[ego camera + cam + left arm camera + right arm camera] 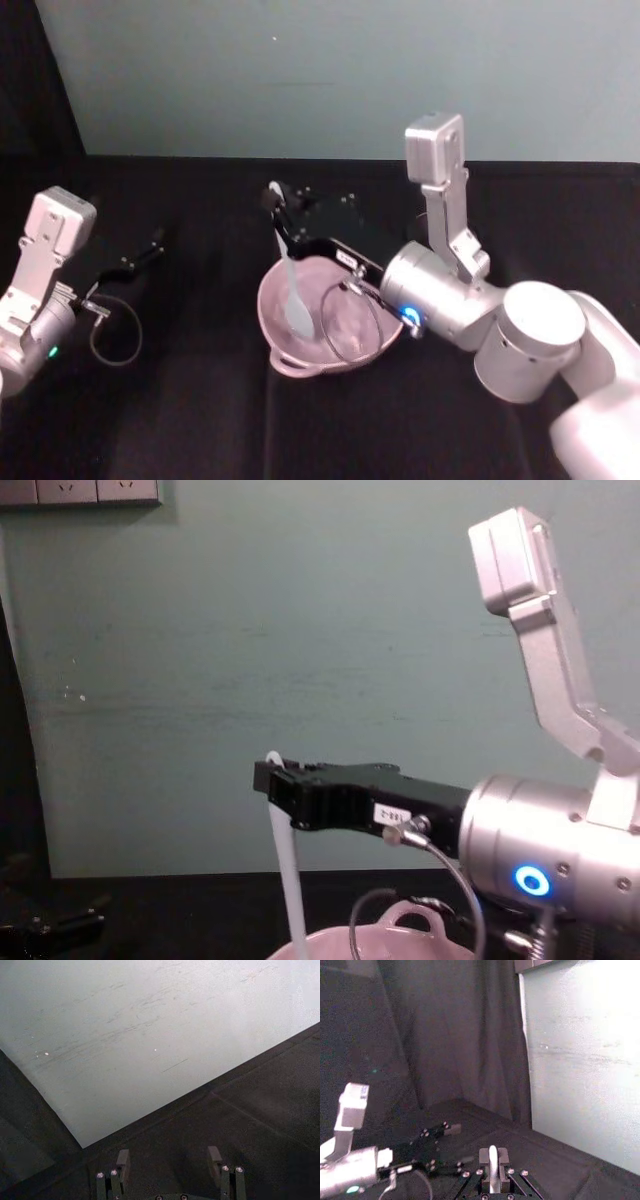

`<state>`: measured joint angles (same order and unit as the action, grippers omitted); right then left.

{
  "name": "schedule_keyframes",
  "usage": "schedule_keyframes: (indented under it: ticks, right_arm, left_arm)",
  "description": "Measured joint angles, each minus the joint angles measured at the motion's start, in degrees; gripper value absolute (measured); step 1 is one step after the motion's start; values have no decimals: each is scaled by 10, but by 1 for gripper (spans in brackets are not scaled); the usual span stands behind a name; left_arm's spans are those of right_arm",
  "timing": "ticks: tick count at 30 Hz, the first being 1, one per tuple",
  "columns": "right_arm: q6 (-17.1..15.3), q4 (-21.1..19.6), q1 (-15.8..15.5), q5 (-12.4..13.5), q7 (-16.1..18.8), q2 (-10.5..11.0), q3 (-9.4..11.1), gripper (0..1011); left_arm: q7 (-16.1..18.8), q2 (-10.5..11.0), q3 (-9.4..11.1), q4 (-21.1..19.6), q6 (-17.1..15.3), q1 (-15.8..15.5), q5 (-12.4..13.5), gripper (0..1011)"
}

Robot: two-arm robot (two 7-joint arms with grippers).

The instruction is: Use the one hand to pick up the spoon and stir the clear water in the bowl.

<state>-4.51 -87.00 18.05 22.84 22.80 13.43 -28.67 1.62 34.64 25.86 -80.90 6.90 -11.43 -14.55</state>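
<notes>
The right hand (279, 207), a black slim gripper with a small white label on a silver cylindrical wrist with a blue ring light, reaches in over the pale pink round bowl (300, 366). The bowl sits near the middle of the black cloth-covered table (200, 420), about midway between its near and far edges. The hand is pinched narrow on the top of the long slim white plastic spoon (298, 308). The spoon hangs almost upright, with its flat scoop down inside the left part of the bowl. I cannot tell whether the scoop touches the bottom, nor where the water level lies.

The step in hand looks to be the stirring itself. To do it well:
- Sweep small, slow circles from the wrist, so the scoop stays low in the bowl and away from the wall.
- Hold the pinch firm, since a thin handle gripped at its tip may swivel.
- Avoid pushing the rim, which could slide a light bowl.
- Watch the thin grey cable loop (352, 318) hanging over the bowl.

The left gripper (169, 1160) is parked near the table's left edge, jaws apart and empty.
</notes>
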Motion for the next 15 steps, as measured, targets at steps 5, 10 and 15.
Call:
schedule_keyframes:
  ticks: [5, 10, 15]
  right_arm:
    - [12, 49, 34, 5, 6, -17, 0, 109]
    - [21, 87, 53, 6, 5, -22, 11, 108]
    - [23, 90, 51, 7, -5, -12, 26, 108]
  left_arm:
    - [0, 0, 0, 0, 0, 0, 0, 1011]
    - [0, 0, 0, 0, 0, 0, 0, 1011]
    - [0, 0, 0, 0, 0, 0, 0, 1011]
